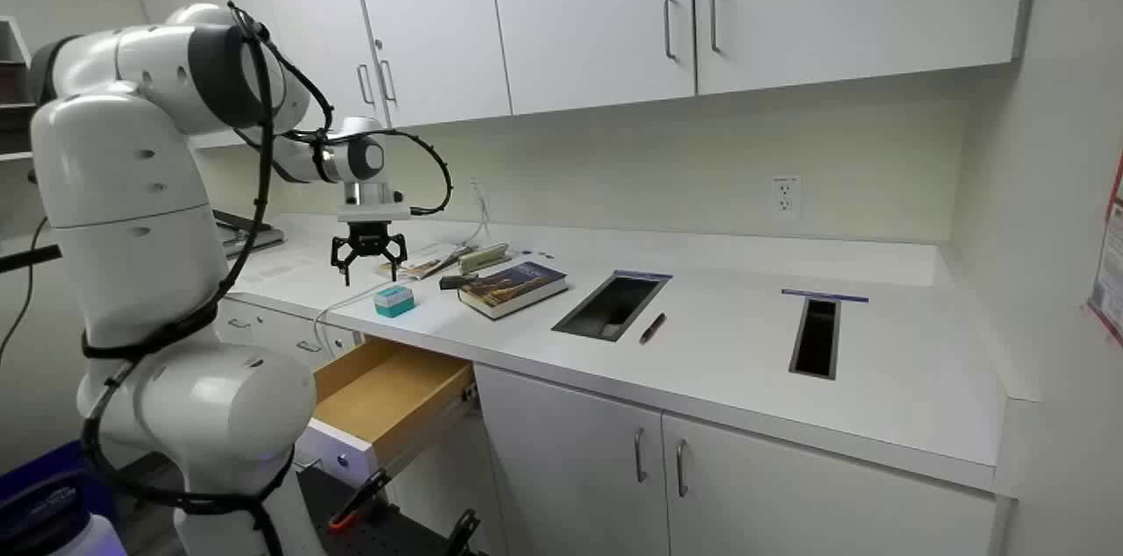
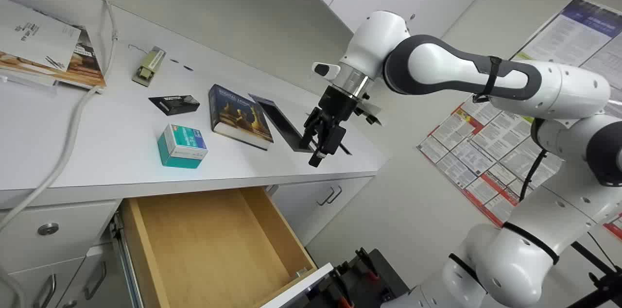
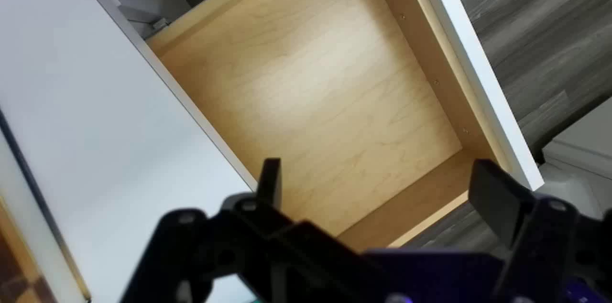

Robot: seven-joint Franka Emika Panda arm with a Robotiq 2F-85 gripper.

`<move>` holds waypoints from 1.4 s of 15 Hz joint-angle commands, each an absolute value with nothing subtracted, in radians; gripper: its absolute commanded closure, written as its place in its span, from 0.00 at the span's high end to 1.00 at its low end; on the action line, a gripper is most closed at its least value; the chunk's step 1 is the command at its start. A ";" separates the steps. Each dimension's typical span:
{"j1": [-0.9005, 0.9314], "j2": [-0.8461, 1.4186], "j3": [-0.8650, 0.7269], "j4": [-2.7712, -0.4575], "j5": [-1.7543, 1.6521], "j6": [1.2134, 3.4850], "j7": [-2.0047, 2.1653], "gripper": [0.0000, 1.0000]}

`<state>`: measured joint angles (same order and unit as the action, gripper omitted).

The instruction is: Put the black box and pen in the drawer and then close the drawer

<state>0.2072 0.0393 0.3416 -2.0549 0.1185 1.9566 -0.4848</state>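
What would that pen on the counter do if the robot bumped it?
The pen may well roll sideways, being long and slender. It is probably light and stiff, given its thin, straight shape. A push toward the dark opening beside it might drop it in.

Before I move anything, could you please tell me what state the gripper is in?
Gripper: open, its fingers spread wide, holding nothing.

My white arm (image 1: 123,183) stands tall, bends over at the top and reaches out to my wrist (image 1: 364,160) — below it my black gripper (image 1: 370,277) hangs pointing downward, two fingers (image 3: 497,198) spread well apart.
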 commanded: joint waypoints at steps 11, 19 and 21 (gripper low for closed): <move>0.228 0.055 0.316 -2.031 0.084 1.960 -0.508 1.00; 0.207 0.219 0.278 -1.765 -0.094 1.918 -0.888 1.00; 0.210 0.195 0.271 -1.814 -0.078 1.949 -0.860 1.00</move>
